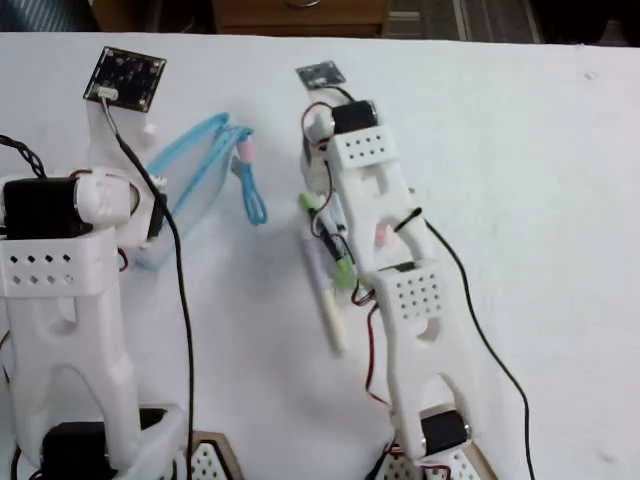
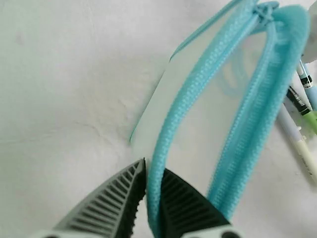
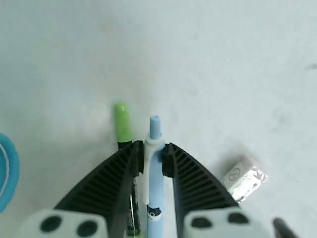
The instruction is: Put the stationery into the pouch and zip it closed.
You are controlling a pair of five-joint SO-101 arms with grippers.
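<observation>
Clamping ribbed turquoise zipper tape (image 2: 195, 96) of translucent pouch (image 2: 203, 139) with left gripper (image 2: 152, 169), on table (image 1: 560, 150) between arms. Right wrist view: pinching smooth pale-blue pen (image 3: 154, 127) in right gripper (image 3: 153, 148); green pen (image 3: 122, 121) alongside, crinkled foil block (image 3: 244, 179) near

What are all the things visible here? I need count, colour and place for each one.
pouch: 1, clear with blue zipper, open, on table
blue pen: 1, light blue, in the right gripper
green-capped pen: 1, green, beside the blue pen
cream pen: 1, cream, by the other pens
wrapped block: 1, silvery, on table
table: 1, white, under everything
left gripper: 1, dark, shut on the pouch's zipper
right gripper: 1, dark, shut on the blue pen
</observation>
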